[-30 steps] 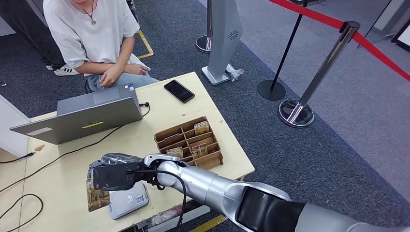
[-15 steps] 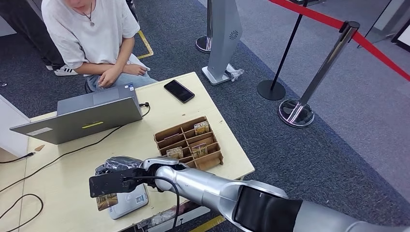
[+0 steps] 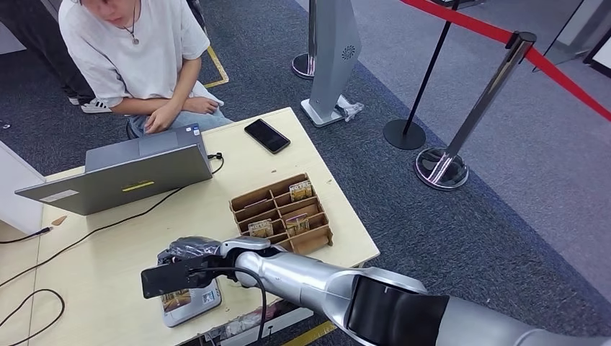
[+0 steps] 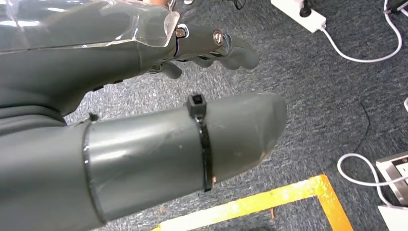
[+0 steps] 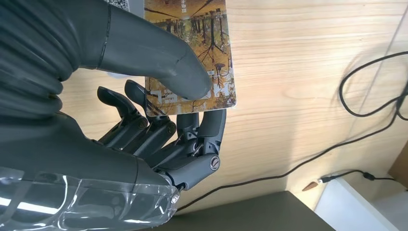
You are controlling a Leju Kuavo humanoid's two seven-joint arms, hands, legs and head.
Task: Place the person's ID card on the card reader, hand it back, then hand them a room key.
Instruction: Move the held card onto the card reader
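My right robot hand [image 3: 189, 254] pinches the ID card [image 5: 192, 53] between thumb and fingers, just over the white card reader [image 3: 193, 306] on the bench [image 3: 101, 274]. I think I'm placing it now. Next I must lay it flat and let go

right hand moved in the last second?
Yes. The right hand, pinching the ID card, has shifted rightward along the table's near edge, from left of the white card reader to over it, nearer the wooden card organizer.
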